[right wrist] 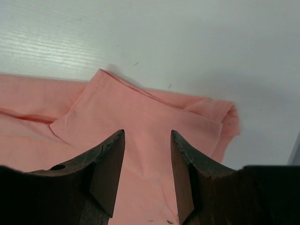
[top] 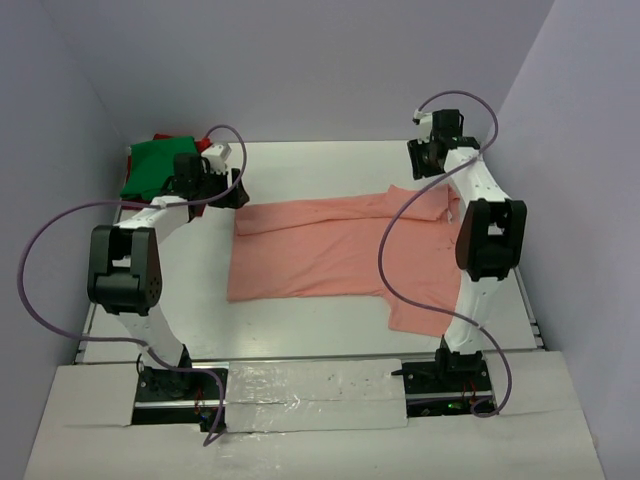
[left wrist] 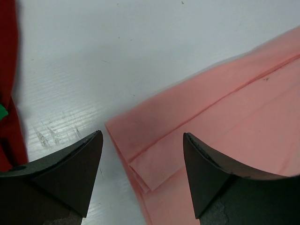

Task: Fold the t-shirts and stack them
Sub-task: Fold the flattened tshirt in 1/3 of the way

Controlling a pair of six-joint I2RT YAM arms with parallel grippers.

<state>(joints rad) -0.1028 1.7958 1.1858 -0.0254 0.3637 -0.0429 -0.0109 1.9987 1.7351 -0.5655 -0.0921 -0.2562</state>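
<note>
Table: a white tabletop (top: 300, 165) is seen from above, enclosed by pale lilac panels (top: 300, 60) on three sides.
Arms: two white arms are mounted at the near edge, and each is reached toward the far half of the table.
Salmon-pink t-shirt (top: 320, 255): it is laid flat across the middle of the table, between the two arms. A long band along its far edge is doubled over onto the body. One sleeve is left sticking out at the near right.
Green t-shirt (top: 150, 168): it is folded flat in the far left corner of the table, apart from the pink one.
Dark red t-shirt (left wrist: 7, 47): only slivers are shown behind the green cloth from above. In the left wrist view it is seen as a red strip down the left edge.
Left gripper (left wrist: 143, 135): it is held above the far left corner of the pink shirt. Its dark fingers (left wrist: 75, 168) are spread wide and nothing is gripped. The layered, folded corner is seen lying on the table between them.
Right gripper (right wrist: 147, 132): it is held above the far right end of the pink shirt, over a folded flap of cloth. Its fingers (right wrist: 105, 159) are parted and no cloth is pinched. The fabric is seen lying below the gap.
</note>
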